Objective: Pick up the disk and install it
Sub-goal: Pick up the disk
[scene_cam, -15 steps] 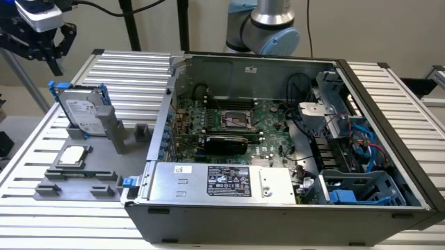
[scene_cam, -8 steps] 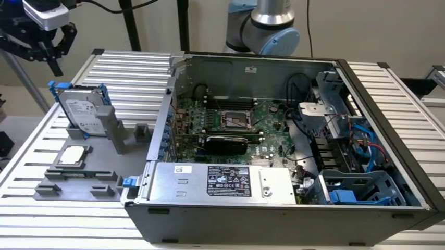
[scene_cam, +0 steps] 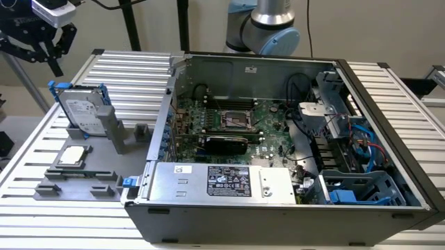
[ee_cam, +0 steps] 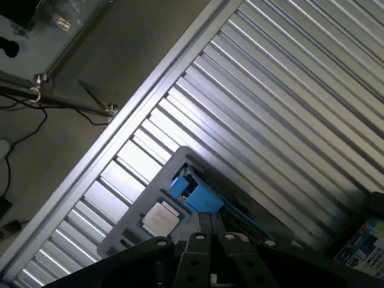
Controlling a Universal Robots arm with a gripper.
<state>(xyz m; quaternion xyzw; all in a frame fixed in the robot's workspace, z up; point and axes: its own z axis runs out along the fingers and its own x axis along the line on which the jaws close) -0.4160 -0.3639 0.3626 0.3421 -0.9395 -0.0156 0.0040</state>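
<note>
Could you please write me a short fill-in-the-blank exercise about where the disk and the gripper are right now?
The disk stands ____ in a grey holder. Its carrier rails are coloured ____. The gripper hangs ____ the disk without touching it. The CPU chip lies ____ the computer case.
Missing words: upright; blue; above; outside.

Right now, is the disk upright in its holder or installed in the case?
Upright, not installed: the disk stands on edge in the grey holder, outside the open computer case, on the exterior view's left of it.
</note>
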